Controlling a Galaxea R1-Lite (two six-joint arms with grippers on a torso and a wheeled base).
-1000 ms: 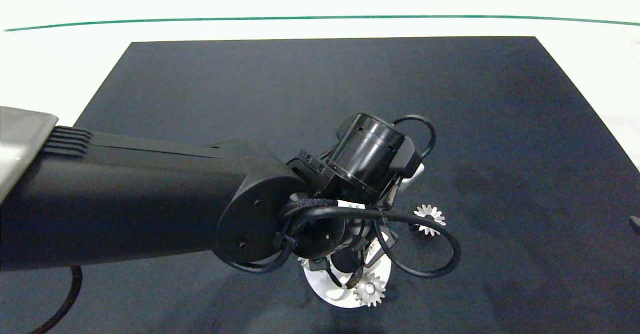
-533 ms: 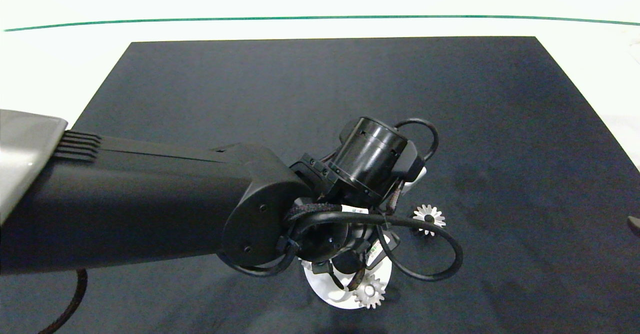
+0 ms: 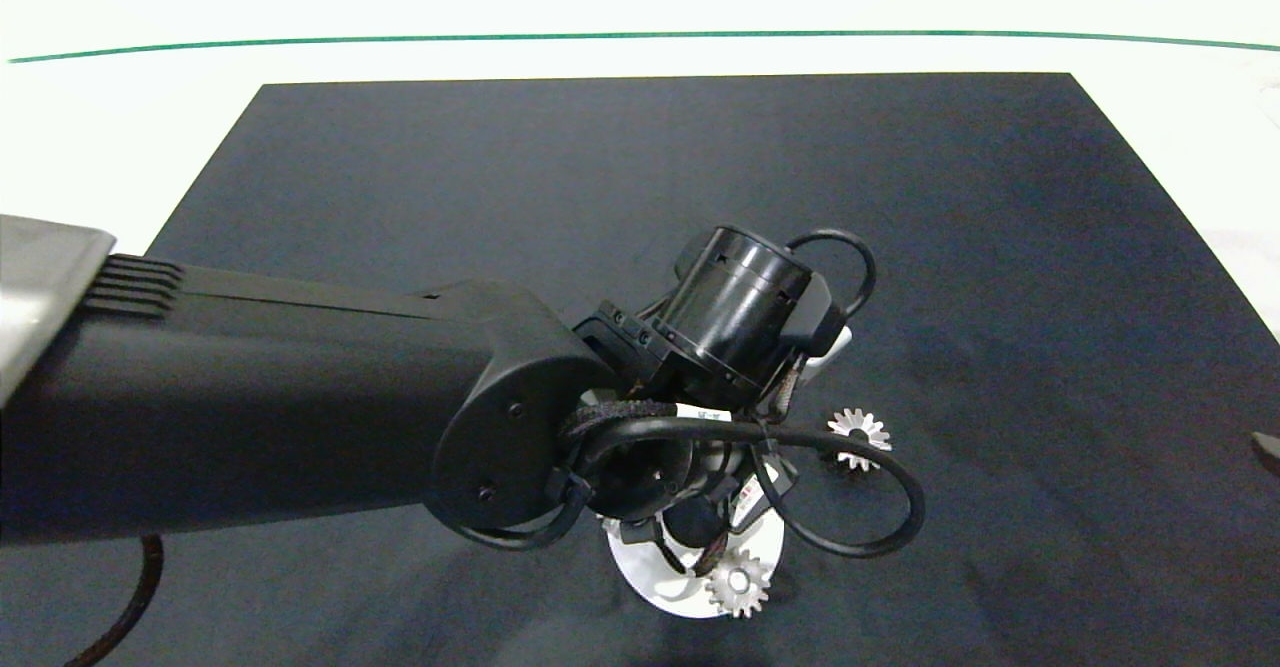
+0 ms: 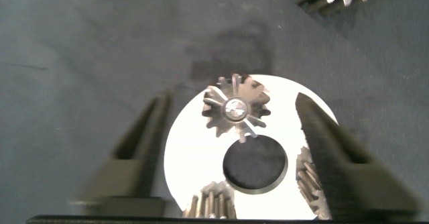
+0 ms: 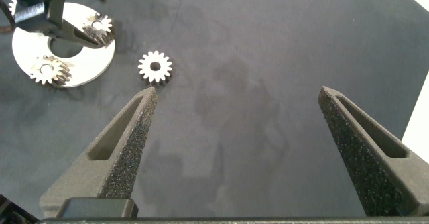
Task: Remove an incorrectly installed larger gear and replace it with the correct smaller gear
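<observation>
Smaller gear just placed and released. Left gripper is held open above the white disc, fingers straddling a mounted gear (taken as the smaller gear, just fitted). Rise and withdrawal needed next; neighbouring gears crowd the disc rim. Larger gear lies loose on the counter, open mat around. Right gripper idles open, well apart.
</observation>
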